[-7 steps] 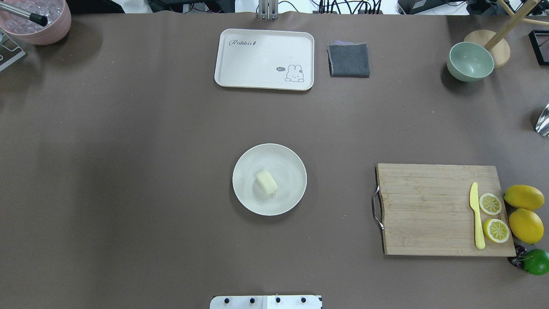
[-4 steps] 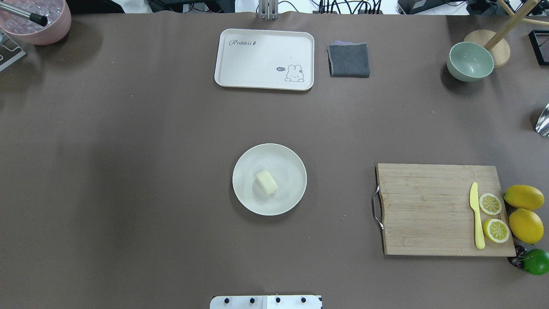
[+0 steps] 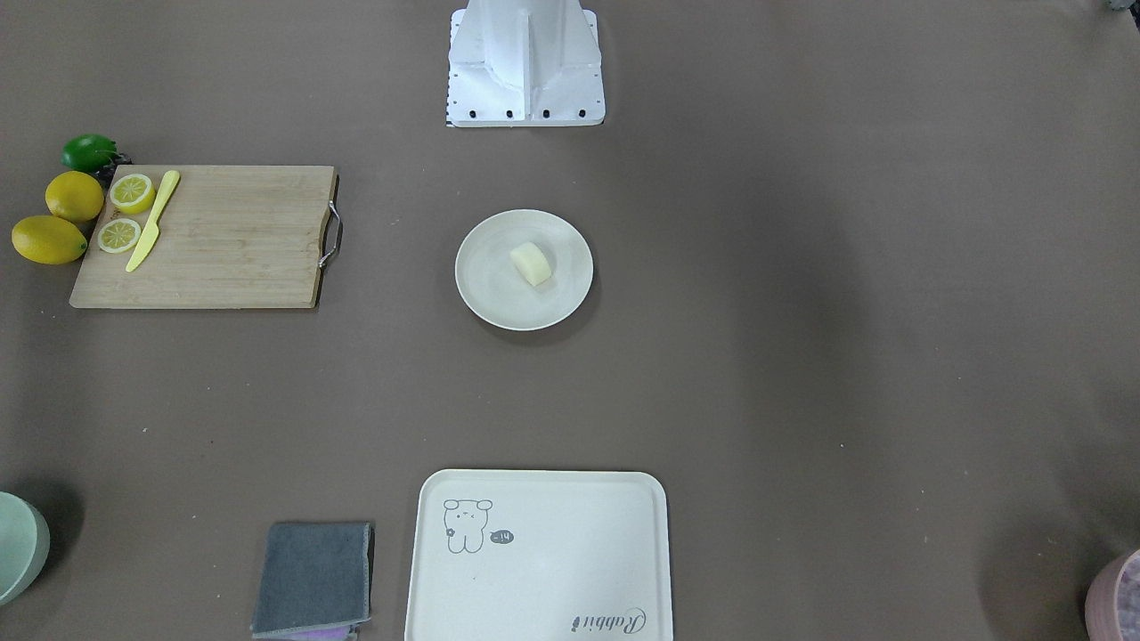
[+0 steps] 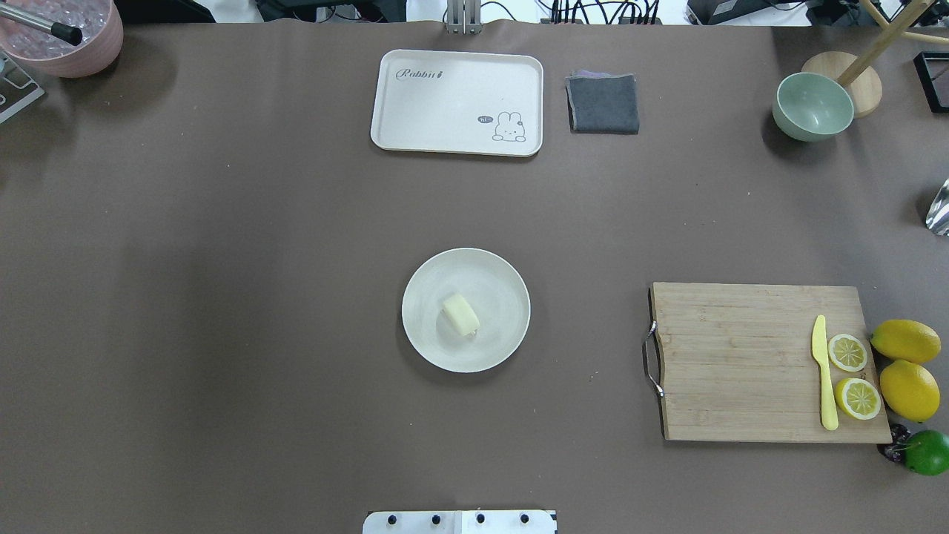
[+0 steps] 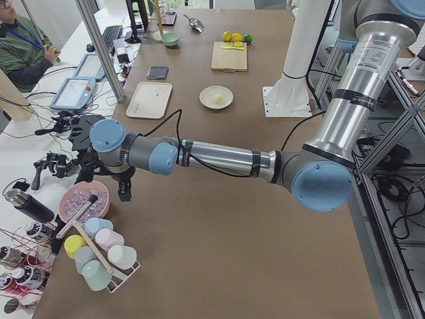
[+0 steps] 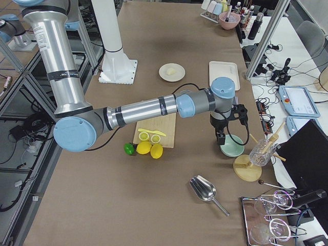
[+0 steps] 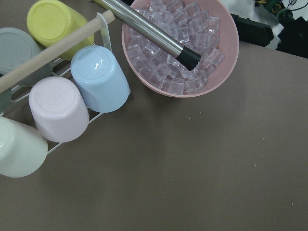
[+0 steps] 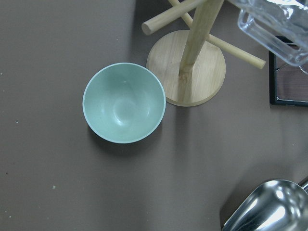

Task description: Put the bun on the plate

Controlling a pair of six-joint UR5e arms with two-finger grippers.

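Pale cream-yellow bun (image 4: 460,314) – lying on the off-white plate (image 4: 498,276), a little off its middle, at mid-bench, well apart from both grippers.

Left gripper (image 5: 109,183) – hanging over the bench end, just beside a pink bowl of ice cubes (image 7: 183,43) with a metal rod (image 7: 154,31) resting in it; pastel cups on a wire rack (image 7: 98,79) near the same gripper. Clenched or released: released.

Right gripper (image 6: 221,137) – poised above a pale green bowl (image 8: 124,103), a wooden stand (image 8: 192,72) just beside the bowl, a steel scoop (image 8: 264,207) near. Grip state likewise released.

Between the two grippers, along the bench's far side: cream tray with a rabbit drawing (image 4: 457,102), folded grey cloth (image 4: 603,103) just beside it.

Nearer the right gripper than the left: wooden cutting board (image 4: 741,363) bearing a yellow knife (image 4: 823,371) and two lemon halves (image 4: 847,352).
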